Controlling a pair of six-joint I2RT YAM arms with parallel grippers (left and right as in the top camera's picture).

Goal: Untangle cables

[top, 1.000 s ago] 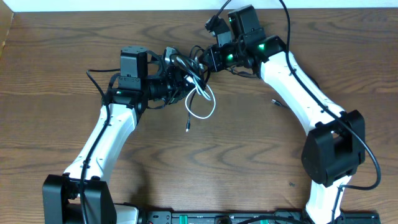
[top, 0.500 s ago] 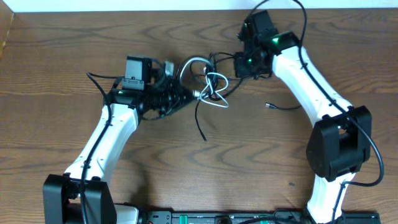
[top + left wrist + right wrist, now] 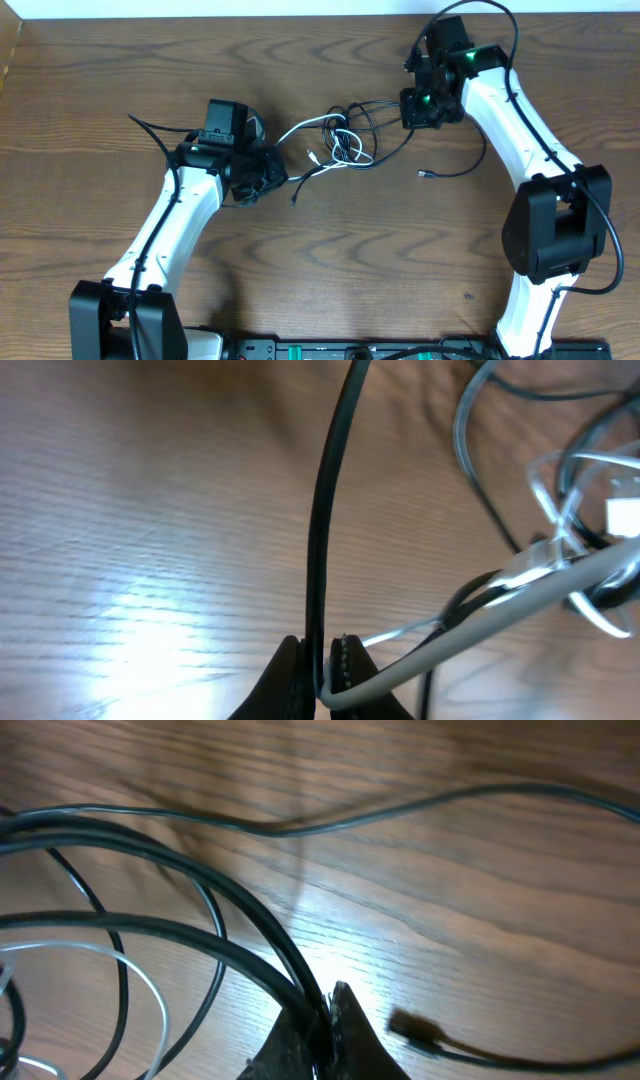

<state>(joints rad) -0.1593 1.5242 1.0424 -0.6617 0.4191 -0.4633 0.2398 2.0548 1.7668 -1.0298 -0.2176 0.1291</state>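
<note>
Left gripper [image 3: 318,660] pinched a black cable [image 3: 330,510], right gripper [image 3: 325,1010] a second black cable [image 3: 100,924] — mid pull-apart, I judged; the knot [image 3: 343,143] lay between them, wanting a wider spread.

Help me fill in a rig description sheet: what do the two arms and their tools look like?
The left arm and right arm have white link shells, black joint housings and thick black cords running alongside. Green lights glow near the right wrist. The left tool and right tool end in dark tapered fingers.
</note>
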